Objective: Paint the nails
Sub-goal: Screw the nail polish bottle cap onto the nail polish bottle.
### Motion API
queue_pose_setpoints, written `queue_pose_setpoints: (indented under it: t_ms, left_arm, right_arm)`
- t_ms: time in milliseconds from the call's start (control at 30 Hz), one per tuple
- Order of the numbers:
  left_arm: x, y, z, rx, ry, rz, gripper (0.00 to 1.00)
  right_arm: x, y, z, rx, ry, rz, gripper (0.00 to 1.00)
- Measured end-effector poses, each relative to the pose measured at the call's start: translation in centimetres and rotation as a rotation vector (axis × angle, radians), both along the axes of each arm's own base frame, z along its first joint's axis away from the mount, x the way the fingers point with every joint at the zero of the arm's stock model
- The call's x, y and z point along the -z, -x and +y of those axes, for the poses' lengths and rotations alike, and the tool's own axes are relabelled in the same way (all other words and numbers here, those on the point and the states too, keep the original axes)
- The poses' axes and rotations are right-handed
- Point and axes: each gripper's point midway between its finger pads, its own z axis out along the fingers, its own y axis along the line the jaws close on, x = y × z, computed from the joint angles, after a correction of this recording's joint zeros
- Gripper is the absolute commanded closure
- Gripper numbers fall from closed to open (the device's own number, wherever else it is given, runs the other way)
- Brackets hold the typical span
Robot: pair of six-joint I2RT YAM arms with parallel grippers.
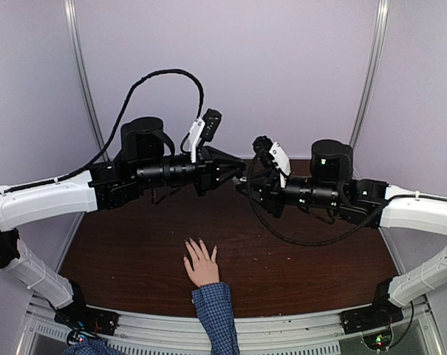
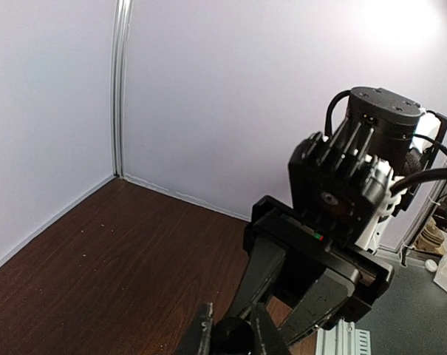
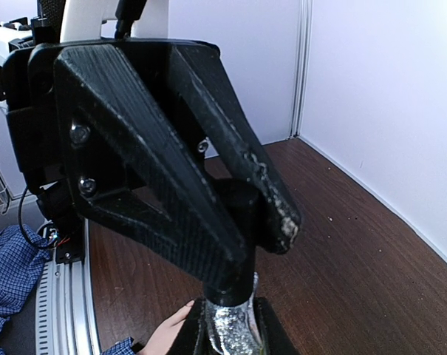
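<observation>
- Left gripper (image 2: 234, 336) is seen closed on a black cap (image 3: 241, 203). Right gripper (image 3: 229, 336) is clamped on a small glittery bottle (image 3: 230, 329) just below that cap. The two meet tip to tip above mid-table.
- A human hand (image 1: 202, 266) is laid flat on the dark table (image 1: 134, 244) at the near edge, blue checked cuff (image 1: 216, 303) behind it.
- The nails (image 1: 197, 242) are placed at the far ends of the fingers, which are spread and pointed far, tilted a little left.
- Key relation: the nails lie near of and below the joined grippers, slightly left of them. The right gripper is judged marginally nearer, so a reach toward the near edge and down would be needed.
- No brush is seen, and whether the cap is off the bottle cannot be told — the joint is covered by fingers.
- The nails are too small for their polish state to be read. In the right wrist view only a sliver of skin is caught at the bottom edge.
</observation>
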Motion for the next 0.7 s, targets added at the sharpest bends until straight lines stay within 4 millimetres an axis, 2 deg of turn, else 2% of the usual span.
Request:
queue_pose_setpoints:
  t_ms: [167, 400, 700]
  left_arm:
    - [-0.1, 0.4, -0.1, 0.033, 0.003, 0.000, 0.93]
    - [-0.7, 1.8, -0.3, 0.117, 0.041, -0.022, 0.95]
    - [-1.6, 5.3, -0.4, 0.362, 0.066, -0.072, 0.95]
  right_arm:
    - [-0.1, 0.6, 0.1, -0.033, -0.002, 0.001, 1.00]
    - [-1.0, 1.9, -0.3, -0.088, -0.017, -0.001, 1.00]
    - [-1.9, 4.9, -0.3, -0.286, -0.045, 0.020, 1.00]
